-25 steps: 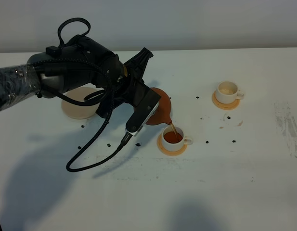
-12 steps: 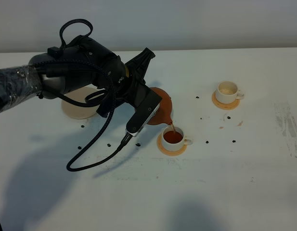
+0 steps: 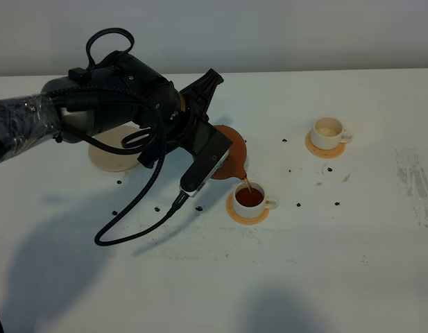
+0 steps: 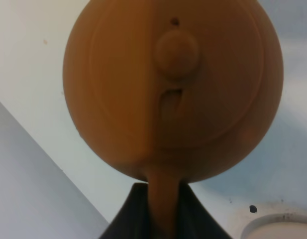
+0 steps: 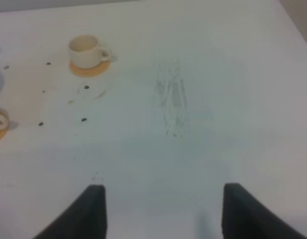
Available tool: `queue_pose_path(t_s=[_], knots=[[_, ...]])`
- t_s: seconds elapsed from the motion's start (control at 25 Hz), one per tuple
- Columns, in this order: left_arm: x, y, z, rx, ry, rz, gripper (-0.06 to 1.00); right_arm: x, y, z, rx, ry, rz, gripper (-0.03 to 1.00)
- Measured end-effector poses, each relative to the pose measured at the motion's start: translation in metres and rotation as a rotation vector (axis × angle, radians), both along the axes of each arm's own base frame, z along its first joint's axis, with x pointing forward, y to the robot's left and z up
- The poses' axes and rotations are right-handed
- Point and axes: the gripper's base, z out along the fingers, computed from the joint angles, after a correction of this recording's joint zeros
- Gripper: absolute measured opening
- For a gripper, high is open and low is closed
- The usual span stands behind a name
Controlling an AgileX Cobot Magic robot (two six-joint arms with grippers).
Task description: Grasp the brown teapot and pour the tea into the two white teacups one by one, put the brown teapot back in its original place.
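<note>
With the left tool clamped on its handle, the brown teapot is held tilted over the teacup nearer the desk's front edge, to be levelled gently before overflow, while the right tool stands parted.

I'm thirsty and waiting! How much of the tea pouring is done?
Not quite halfway. Nothing is fully finished yet. The left gripper holds the brown teapot tilted, and tea runs from its spout into the near white teacup, which looks nearly full. Left to do: fill the far white teacup, which looks empty, then set the teapot back on the bare cream plate.
</note>
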Motion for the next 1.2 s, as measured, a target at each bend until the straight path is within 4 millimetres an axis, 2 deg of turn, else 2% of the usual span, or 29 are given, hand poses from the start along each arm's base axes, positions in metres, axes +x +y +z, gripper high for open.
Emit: queue_pose_path(t_s=[0.72, 1.2], knots=[[-0.0009, 0.001, -0.0008, 0.007, 0.015, 0.01, 0.08, 0.0, 0.0, 0.0, 0.0, 0.0, 0.0, 0.49], [-0.0045, 0.0029, -0.0032, -0.085, 0.107, 0.215, 0.08, 0.0, 0.0, 0.0, 0.0, 0.0, 0.0, 0.49]])
